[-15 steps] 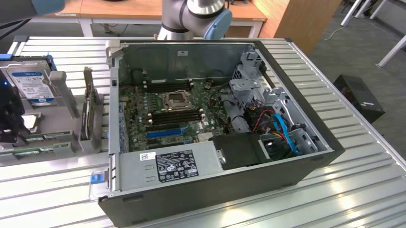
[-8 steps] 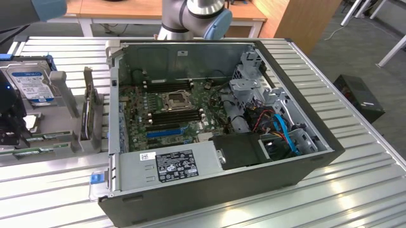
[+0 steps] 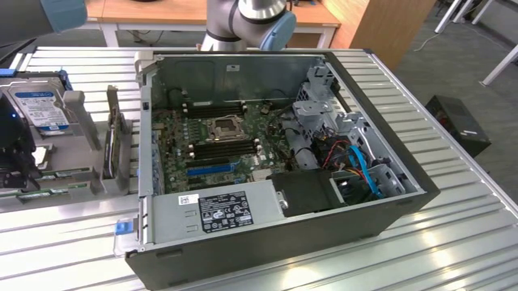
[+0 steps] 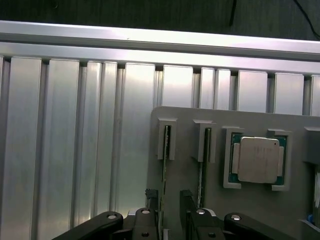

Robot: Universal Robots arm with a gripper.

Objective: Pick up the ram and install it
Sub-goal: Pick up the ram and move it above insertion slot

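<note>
Ram (image 4: 165,165) stands on edge in a grey holder (image 4: 185,117) slot, flanks exposed for grasping; gripper (image 4: 169,202) hovers over it, jaws wide apart astride it, holding nothing; holder lies beside the computer case (image 3: 340,236).

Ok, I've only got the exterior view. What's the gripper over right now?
Observer: The gripper hangs over a gray tray of parts.
Operator: Ram in it?
Observer: Yes, the ram stands on edge in a slot, lined up between the gripper's fingers; a second stick stands beside it.
Operator: Clamped?
Observer: No, the gripper is open, ram not gripped.
</note>
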